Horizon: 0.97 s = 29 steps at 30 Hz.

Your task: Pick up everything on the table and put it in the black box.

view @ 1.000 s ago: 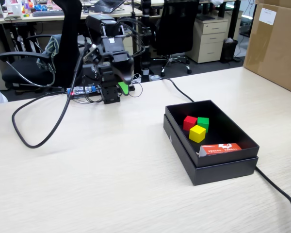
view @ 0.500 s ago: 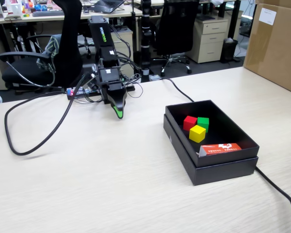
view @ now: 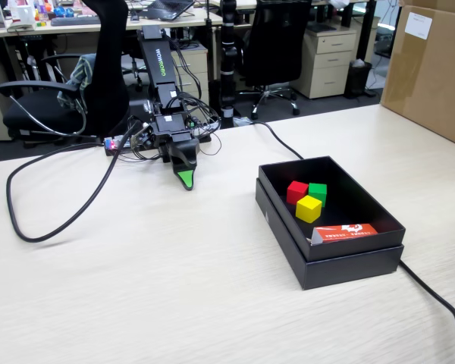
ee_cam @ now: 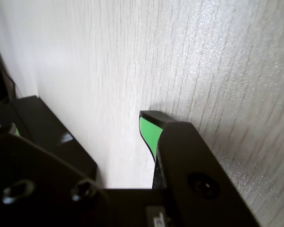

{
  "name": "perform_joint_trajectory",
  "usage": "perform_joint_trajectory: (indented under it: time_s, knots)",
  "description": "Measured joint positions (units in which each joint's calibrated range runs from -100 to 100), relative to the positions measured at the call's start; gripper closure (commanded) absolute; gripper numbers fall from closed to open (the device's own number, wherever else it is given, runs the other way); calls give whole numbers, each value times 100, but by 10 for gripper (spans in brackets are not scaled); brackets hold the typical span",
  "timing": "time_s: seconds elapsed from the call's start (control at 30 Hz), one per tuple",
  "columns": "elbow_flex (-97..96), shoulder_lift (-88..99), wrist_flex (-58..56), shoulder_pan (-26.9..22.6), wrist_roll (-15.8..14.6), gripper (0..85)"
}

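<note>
While the black cable [view: 57, 220] loops across the far left of the table [view: 174, 280] in the fixed view, the arm [view: 161, 83] is seen folded low beside it, with the gripper [view: 185, 179] tipped down at the tabletop and empty. Its jaws are apart: both green-faced tips show in the wrist view.

Further right, the black box [view: 341, 262] is seen well apart from the gripper, and the yellow cube [view: 309, 208] already lies inside it, touching the red cube [view: 296, 191] and just beside the green cube [view: 318, 192]; a red packet [view: 347, 232] leans at the near wall. No loose item is seen on the table, so the task is judged all but done. The step in hand is judged to be parking, best done slowly, with the tip kept off the surface and clear of the cable.

Only the fixed view shows the whole box and its contents; only the wrist view shows the green pad [ee_cam: 150, 132] close against the wood grain.
</note>
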State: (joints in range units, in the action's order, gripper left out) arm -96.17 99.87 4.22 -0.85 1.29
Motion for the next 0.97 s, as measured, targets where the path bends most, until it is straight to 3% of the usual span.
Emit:
perform_joint_trajectory:
  time_s: [0.13, 0.97]
  knots:
    - [-9, 0, 0, 15, 190, 368]
    - [-9, 0, 0, 29, 215, 367]
